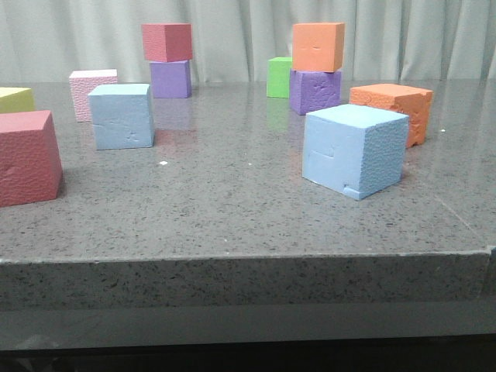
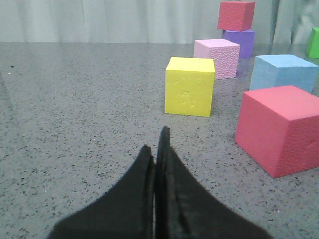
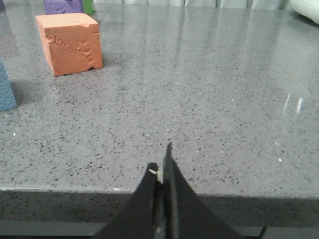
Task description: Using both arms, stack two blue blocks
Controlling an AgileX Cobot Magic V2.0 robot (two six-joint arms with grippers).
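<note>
Both pincers, left pincer (image 2: 157, 149) and right pincer (image 3: 163, 164), are sitting pressed closed and empty; reaching for the left blue block (image 1: 122, 116) at ten o'clock is risking bumping the red cube (image 1: 27, 157).

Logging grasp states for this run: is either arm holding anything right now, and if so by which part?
Nothing is held. The left gripper and right gripper both have their fingers closed together with nothing between them, and both blue blocks sit untouched on the table.

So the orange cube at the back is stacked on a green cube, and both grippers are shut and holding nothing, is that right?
Not quite: in the front view the orange cube sits on a purple cube; the green cube stands beside it. The left gripper and right gripper are indeed shut, empty.
</note>
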